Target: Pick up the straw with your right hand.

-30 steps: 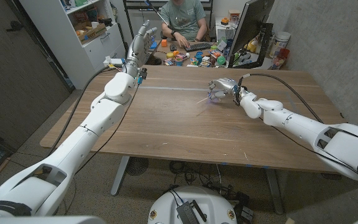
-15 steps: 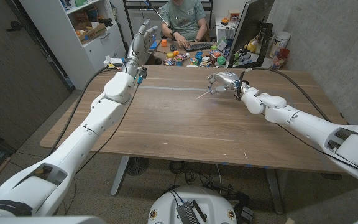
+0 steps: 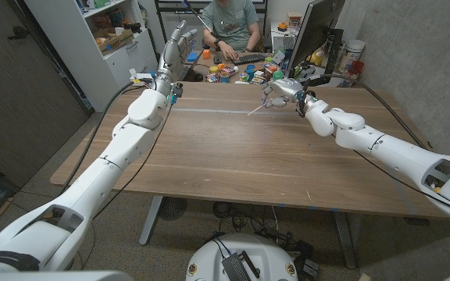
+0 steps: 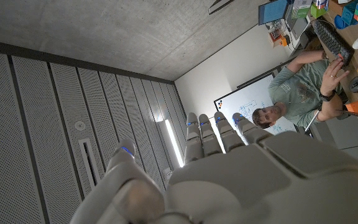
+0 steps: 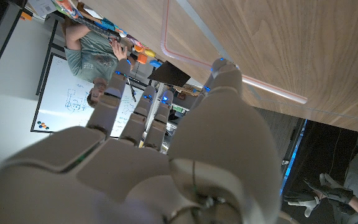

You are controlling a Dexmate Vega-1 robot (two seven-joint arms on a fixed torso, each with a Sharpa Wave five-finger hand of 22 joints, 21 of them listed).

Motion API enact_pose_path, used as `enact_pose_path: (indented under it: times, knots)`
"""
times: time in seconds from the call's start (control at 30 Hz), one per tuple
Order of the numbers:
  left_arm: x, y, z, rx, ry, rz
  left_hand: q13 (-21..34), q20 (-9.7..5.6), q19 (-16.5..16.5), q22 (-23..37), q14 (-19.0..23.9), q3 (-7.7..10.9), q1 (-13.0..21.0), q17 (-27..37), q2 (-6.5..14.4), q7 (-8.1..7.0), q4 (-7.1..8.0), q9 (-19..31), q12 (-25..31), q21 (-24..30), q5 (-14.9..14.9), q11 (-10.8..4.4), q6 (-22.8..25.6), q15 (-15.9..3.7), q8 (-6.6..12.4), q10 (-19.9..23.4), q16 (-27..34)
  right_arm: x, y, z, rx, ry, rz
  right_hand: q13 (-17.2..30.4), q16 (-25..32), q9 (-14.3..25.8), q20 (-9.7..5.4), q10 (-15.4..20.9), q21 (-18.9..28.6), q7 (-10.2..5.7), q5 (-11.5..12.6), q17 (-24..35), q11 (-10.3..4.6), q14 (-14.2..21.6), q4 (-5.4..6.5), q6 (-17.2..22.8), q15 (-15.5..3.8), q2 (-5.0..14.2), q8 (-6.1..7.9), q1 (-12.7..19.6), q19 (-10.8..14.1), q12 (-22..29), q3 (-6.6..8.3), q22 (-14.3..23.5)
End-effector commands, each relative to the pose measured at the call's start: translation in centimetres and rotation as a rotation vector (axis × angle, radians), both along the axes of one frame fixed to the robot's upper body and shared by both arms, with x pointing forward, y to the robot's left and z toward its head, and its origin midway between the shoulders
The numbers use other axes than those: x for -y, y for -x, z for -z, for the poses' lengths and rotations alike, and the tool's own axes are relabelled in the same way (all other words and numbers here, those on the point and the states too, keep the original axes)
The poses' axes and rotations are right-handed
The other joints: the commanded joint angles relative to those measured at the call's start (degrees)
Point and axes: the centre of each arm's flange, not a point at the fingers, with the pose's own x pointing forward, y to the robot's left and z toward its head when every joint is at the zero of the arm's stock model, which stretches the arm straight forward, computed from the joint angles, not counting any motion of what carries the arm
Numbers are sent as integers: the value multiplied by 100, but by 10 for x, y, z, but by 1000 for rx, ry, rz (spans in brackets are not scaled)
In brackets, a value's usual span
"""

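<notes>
Thin pale straw [image 3: 255, 110], tilted, lifted above table

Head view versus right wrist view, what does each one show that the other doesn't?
Head view alone: the left hand raised with nothing in it. Right wrist view alone: a whiteboard behind the person. Both: the right hand pinching the straw, lifted off the wooden table, plus the seated person.
</notes>
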Motion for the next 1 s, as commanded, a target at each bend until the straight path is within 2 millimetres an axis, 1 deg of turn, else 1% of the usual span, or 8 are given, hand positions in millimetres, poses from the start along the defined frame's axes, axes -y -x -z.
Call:
enact_pose_path:
  times: [0.03,0.33,0.6,0.83,1.0]
  knots:
    - [-5,5,-3,23,-4,15,15,-216,-5,20,-14,-29,-4,19,43,-10,2,11,23,32,1,37,18,-114,37,8,25,1,24,-35,-22,-75,24,19,30,126,-14,91,39,204,34,14,-6,69,25,517,-159,54,133,28,78,32,-51,26]
    - [-8,9,-7,39,-6,22,14,-197,-24,18,-19,-35,-1,18,41,-8,-2,11,22,26,-3,36,21,-111,37,4,24,-10,39,-55,15,-50,35,18,19,129,-37,99,36,208,52,12,-17,70,35,517,-124,59,139,33,78,24,-72,26]
    - [-11,10,-6,40,0,29,14,-184,-36,17,-20,-40,2,18,42,-5,-5,11,22,23,-5,24,23,-103,37,2,25,-9,49,-68,36,-47,66,18,11,134,-45,124,28,201,68,12,-24,70,47,518,-134,66,146,35,65,25,-92,27]
    - [-10,11,-5,43,0,36,14,-154,-52,16,-28,-45,5,18,42,0,-8,11,23,19,-7,22,27,-98,38,1,23,-6,56,-71,46,-53,72,19,10,138,-48,157,27,188,82,11,-30,83,60,504,-148,71,147,32,71,30,-112,27]
    - [-9,12,-6,46,0,37,14,-149,-54,16,-29,-47,8,18,42,-5,-11,11,22,19,-8,22,22,-94,36,-1,23,-4,57,-72,36,-75,67,20,7,142,-46,164,28,180,91,12,-35,86,69,488,-152,81,145,31,76,27,-124,27]
